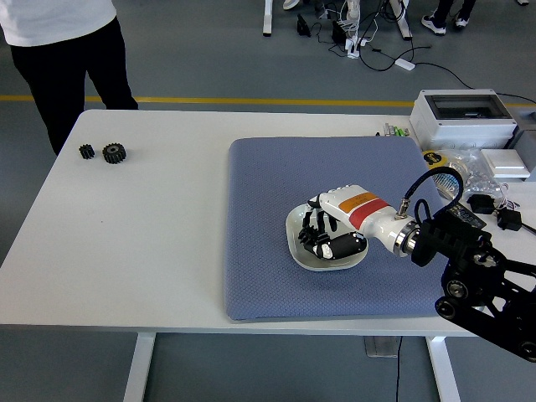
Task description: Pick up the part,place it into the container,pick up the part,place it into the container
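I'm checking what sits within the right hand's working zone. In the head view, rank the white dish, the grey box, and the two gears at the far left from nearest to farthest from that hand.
1. White dish, directly under the right hand, mid blue mat.
2. Grey box, far right corner of the table.
3. Two gears, far left; too close together to rank separately.

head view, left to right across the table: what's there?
small gear → larger gear → blue mat → white dish with the right robot hand over it → grey box
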Robot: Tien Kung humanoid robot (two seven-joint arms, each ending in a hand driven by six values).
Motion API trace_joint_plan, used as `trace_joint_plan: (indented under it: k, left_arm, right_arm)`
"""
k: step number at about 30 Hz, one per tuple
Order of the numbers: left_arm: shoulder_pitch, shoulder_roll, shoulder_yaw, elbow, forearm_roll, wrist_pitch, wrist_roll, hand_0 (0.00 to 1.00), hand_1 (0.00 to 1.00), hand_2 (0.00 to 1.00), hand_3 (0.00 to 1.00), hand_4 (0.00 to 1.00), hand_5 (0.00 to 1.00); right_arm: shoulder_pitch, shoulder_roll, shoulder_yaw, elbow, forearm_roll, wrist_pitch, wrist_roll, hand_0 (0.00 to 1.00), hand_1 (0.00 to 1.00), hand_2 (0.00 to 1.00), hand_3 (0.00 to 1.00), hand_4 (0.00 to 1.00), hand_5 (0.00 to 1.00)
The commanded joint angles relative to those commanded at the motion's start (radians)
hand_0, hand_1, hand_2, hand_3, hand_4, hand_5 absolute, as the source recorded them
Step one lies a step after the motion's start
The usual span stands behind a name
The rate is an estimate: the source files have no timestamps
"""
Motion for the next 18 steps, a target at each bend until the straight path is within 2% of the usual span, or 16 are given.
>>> trace_joint_plan:
  k: [2,3,8,9,18]
  left_arm:
    - [-0.001,0.0,0.001,0.0,0.0,0.0,0.0,0.711,0.685,0.663,0.557,0.642,0.582]
    - [-0.002,0.0,0.002,0.0,-0.001,0.0,0.0,0.711,0.686,0.663,0.556,0.644,0.585]
    - [-0.003,0.0,0.001,0.0,0.0,0.001,0.0,0.711,0.686,0.663,0.556,0.644,0.585]
    - [-0.003,0.0,0.001,0.0,0.0,0.001,0.0,0.712,0.686,0.664,0.556,0.643,0.584]
    - [-0.002,0.0,-0.002,0.0,0.004,0.001,0.001,0.713,0.688,0.664,0.556,0.644,0.585]
  right_arm:
    - [0.001,0.002,0.002,-0.011,-0.008,0.023,-0.012,0.166,0.35,0.455,0.503,0.696,0.317]
    - [0.002,0.002,0.004,-0.015,-0.011,0.033,-0.018,0.16,0.387,0.597,0.671,0.85,0.338]
    - [0.003,0.001,0.013,-0.037,-0.022,0.05,-0.026,0.16,0.387,0.597,0.671,0.85,0.338]
    - [0.003,0.001,0.015,-0.04,-0.023,0.049,-0.026,0.161,0.389,0.656,0.717,0.868,0.348]
    - [0.003,-0.004,0.033,-0.059,-0.035,0.05,-0.029,0.159,0.391,0.688,0.743,0.883,0.357]
